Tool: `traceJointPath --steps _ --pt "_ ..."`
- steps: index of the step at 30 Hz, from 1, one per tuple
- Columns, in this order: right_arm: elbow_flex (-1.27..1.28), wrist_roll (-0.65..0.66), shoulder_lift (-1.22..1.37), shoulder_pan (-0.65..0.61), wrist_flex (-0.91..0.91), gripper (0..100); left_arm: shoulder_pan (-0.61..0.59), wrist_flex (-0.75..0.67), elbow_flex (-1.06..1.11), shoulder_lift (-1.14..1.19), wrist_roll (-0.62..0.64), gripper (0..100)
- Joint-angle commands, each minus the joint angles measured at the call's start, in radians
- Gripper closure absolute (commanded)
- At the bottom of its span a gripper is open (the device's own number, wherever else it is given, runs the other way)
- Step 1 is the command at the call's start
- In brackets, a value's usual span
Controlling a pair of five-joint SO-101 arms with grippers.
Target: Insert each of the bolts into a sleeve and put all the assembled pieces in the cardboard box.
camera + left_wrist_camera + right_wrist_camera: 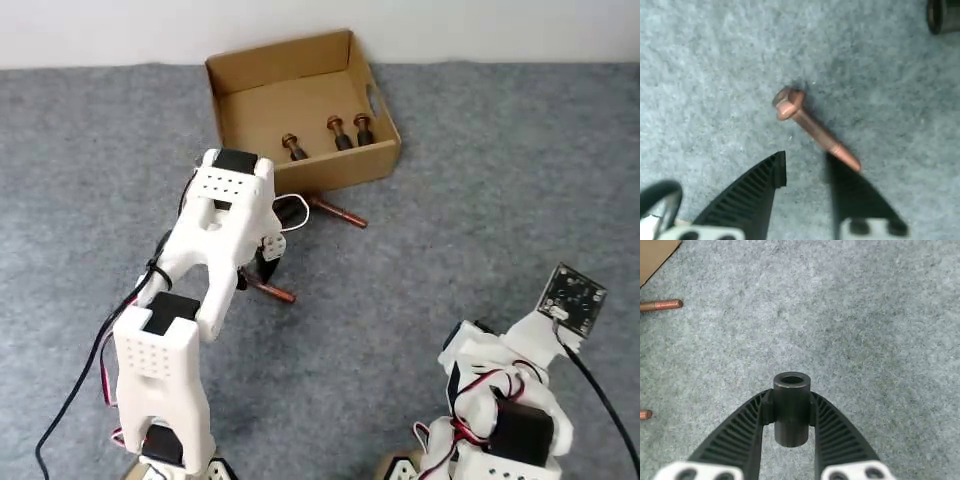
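Note:
A copper bolt [812, 127] lies flat on the grey carpet, just ahead of my left gripper [806, 162], which is open above it; the bolt's tip is close to one finger [850, 195]. In the high view this bolt [272, 291] sticks out from under the left gripper [262, 265]. A second bolt [336, 212] lies by the front wall of the cardboard box [250, 75]. My right gripper [790, 412] is shut on an upright black sleeve [791, 407], held over the carpet. A dark sleeve [942, 15] lies beyond the left gripper.
Three assembled pieces [335, 135] lean against the inside front wall of the box. In the right wrist view I see a bolt [660, 305], a corner of the box [655, 255] and another bolt's tip [644, 414]. The right arm [500, 400] sits at the near right.

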Motion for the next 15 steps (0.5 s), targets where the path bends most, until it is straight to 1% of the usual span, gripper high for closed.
traceJointPath --steps 1,6,10,15 --pt "-0.008 0.009 0.007 0.010 -0.019 99.1 0.005 0.025 -0.001 -0.063 0.012 78" --pt "-0.008 0.009 0.007 0.012 -0.019 99.1 -0.002 -0.020 0.001 -0.048 0.012 78" --pt "-0.008 0.009 0.007 0.013 -0.019 99.1 -0.003 -0.031 0.001 0.041 0.012 78" --pt "-0.008 0.009 0.007 0.013 -0.019 99.1 -0.055 -0.071 -0.041 0.138 0.012 80"
